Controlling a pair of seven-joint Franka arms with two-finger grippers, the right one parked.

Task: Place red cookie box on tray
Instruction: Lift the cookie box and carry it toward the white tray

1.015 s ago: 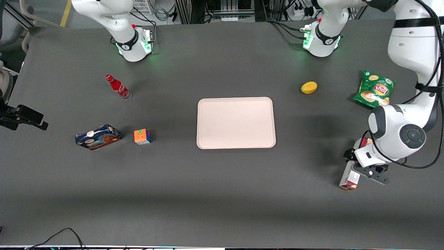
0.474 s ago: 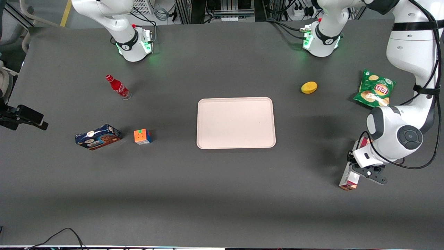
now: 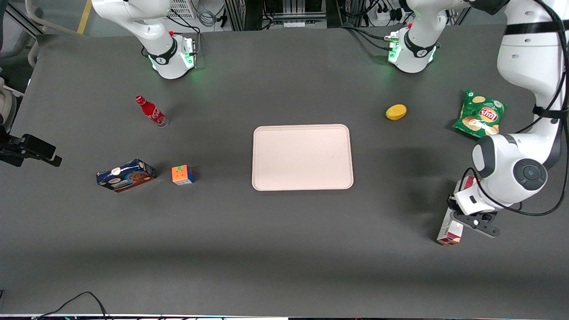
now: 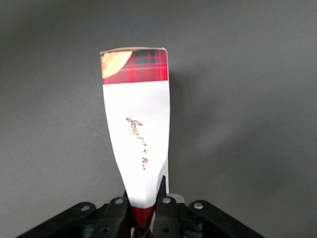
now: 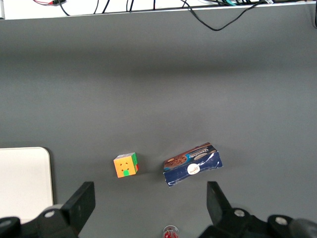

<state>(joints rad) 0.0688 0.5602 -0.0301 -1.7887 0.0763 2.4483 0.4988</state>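
Item: red cookie box (image 3: 449, 229), at the working arm's end of the table, long axis running roughly 12-to-6 o'clock in the front view. Gripper (image 4: 143, 208): fingers clamped across the box's middle. Tray (image 3: 302, 157): table centre, toward 10 o'clock from the box, well apart.

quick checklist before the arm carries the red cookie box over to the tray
1. Claw shut on the red cookie box, toward the working arm's end of the table: ok.
2. Grip centred on box: ok, it grips near the middle.
3. Box lifted off the table: not yet.
4. Tray free to receive it: ok.
5. Straight path to the tray unobstructed; mango and chip bag lie farther from the front camera: ok.
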